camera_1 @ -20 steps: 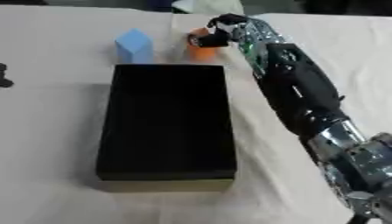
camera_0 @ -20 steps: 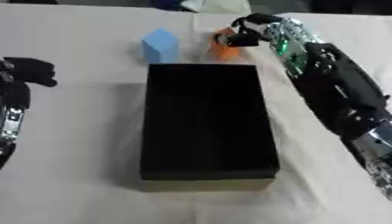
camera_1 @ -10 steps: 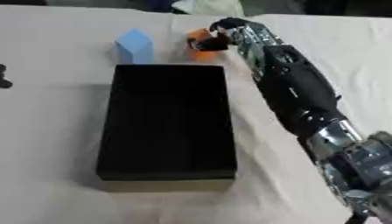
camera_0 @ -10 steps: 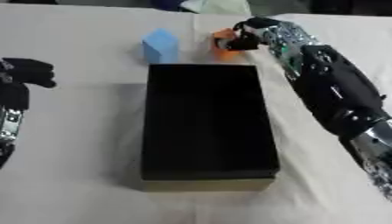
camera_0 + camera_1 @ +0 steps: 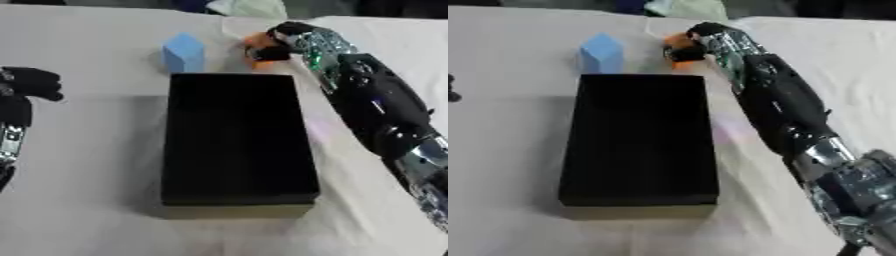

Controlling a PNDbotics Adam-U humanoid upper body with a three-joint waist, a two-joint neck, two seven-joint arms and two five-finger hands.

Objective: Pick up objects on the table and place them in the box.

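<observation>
A long black box [image 5: 236, 137] lies open in the middle of the table. Just beyond its far edge stands a light blue block [image 5: 183, 51]. To the right of that block is an orange object [image 5: 256, 42], and my right hand [image 5: 282, 42] is curled round it just past the box's far right corner. My right arm stretches along the box's right side. My left hand [image 5: 26, 85] hangs at the left edge with its fingers curled and nothing in it.
A pale green and white cloth bundle [image 5: 247, 7] lies at the far edge behind the orange object. The table carries a white cloth [image 5: 79, 165] on both sides of the box.
My right hand has closed in on the orange object and shifted it slightly; the left hand stays where it was.
</observation>
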